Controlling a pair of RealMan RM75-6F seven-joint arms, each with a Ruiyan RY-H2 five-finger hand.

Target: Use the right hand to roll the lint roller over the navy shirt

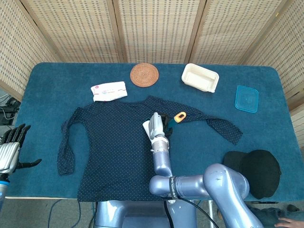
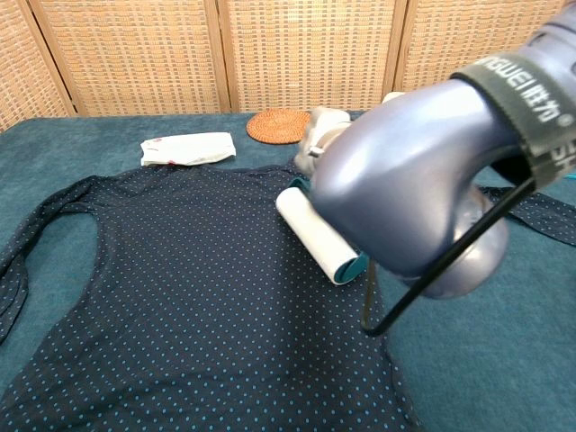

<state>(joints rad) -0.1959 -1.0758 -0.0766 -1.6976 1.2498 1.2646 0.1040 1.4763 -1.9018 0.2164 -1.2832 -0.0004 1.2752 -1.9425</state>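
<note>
The right hand (image 1: 157, 126) grips the teal-framed white lint roller (image 2: 315, 235), whose drum lies on the dotted navy fabric shirt (image 1: 111, 142) at frame centre. Rolling is judged under way; most of the shirt remains uncovered. The left hand (image 1: 10, 151), lower left, is empty with fingers spread.

Bright even light, soft shadows, close arm blurred in chest view

We're in a staged robot test space, not a home: a worktop (image 1: 47, 76) draped in teal carpet-like cloth, boxed in at the far side by folding woven-cane screens (image 1: 156, 28). Loose cables (image 1: 7, 111) trail on the floor at far left, and props sit scattered along the far edge.
</note>
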